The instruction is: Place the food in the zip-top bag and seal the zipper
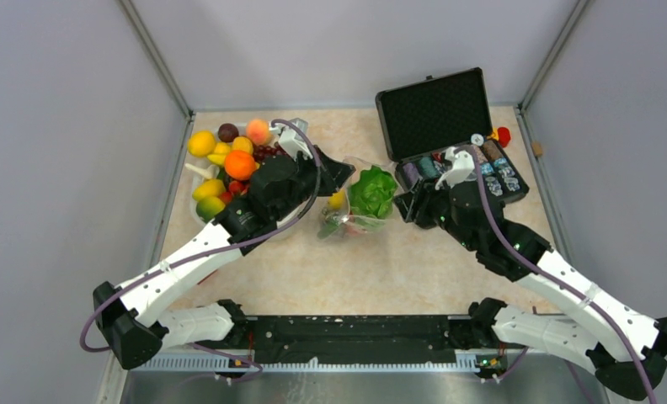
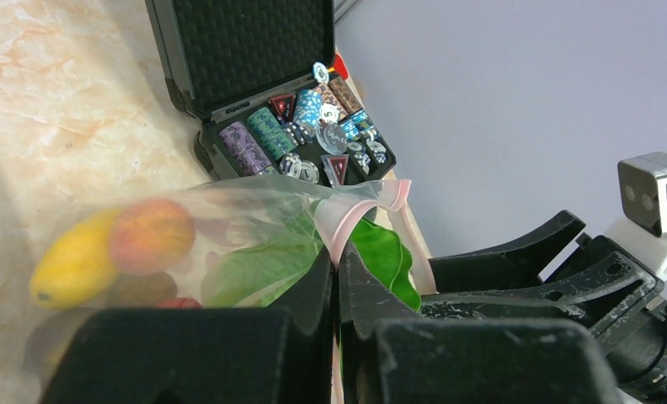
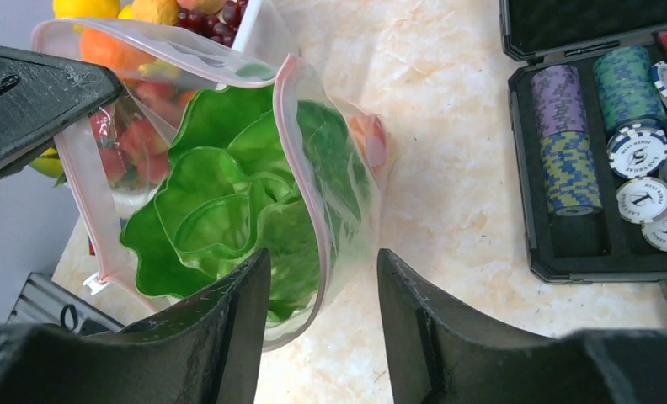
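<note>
The clear zip-top bag [image 1: 354,206] is held up over mid-table with its mouth open. A green lettuce [image 3: 229,202] fills the mouth, and a yellow fruit [image 2: 73,263] and a peach [image 2: 151,236] lie deeper inside. My left gripper [image 2: 338,252] is shut on the pink zipper [image 2: 347,217] at the bag's left rim; in the top view the left gripper [image 1: 338,174] sits at the bag's left side. My right gripper [image 3: 322,257] is open and straddles the near rim of the zipper [image 3: 301,151], with one finger over the lettuce and one outside. From above, the right gripper [image 1: 408,206] sits at the bag's right edge.
A heap of toy fruit [image 1: 229,156] fills the back left, under my left arm. An open black case of chips [image 1: 448,126] stands at the back right, close behind my right wrist. Grey walls close in the table on three sides.
</note>
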Robot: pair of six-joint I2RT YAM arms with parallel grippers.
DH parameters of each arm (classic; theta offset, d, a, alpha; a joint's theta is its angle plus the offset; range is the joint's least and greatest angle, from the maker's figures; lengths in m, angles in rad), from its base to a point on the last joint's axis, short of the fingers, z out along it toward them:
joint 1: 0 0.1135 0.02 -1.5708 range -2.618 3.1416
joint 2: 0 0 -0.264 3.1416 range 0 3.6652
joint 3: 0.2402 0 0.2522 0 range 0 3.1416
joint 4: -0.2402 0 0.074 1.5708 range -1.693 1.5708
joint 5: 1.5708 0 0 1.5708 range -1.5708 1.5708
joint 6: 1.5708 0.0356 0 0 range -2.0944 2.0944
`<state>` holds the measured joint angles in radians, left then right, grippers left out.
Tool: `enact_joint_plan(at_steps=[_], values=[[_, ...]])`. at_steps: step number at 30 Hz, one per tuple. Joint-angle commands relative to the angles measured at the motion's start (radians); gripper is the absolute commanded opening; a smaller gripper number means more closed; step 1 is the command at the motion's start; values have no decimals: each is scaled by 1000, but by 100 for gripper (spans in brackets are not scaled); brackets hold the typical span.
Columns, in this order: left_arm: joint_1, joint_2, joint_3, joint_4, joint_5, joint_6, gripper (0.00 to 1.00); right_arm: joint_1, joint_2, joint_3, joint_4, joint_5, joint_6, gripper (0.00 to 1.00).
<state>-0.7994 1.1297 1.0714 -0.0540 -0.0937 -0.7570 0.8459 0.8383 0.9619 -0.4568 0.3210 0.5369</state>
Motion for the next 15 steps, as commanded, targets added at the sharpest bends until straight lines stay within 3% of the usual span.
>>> enact_joint_plan(at_steps=[1, 8, 11, 15], values=[[5, -24, 14, 97, 11, -10, 0, -7, -15, -10, 25, -15, 27, 45], [5, -20, 18, 94, 18, -14, 0, -6, 3, -12, 6, 28, 5, 20], [7, -19, 18, 95, 27, -12, 0, -6, 69, 36, -46, 55, -27, 2], [17, -10, 44, 86, 73, 2, 0, -7, 132, 156, -55, 85, -98, 0]])
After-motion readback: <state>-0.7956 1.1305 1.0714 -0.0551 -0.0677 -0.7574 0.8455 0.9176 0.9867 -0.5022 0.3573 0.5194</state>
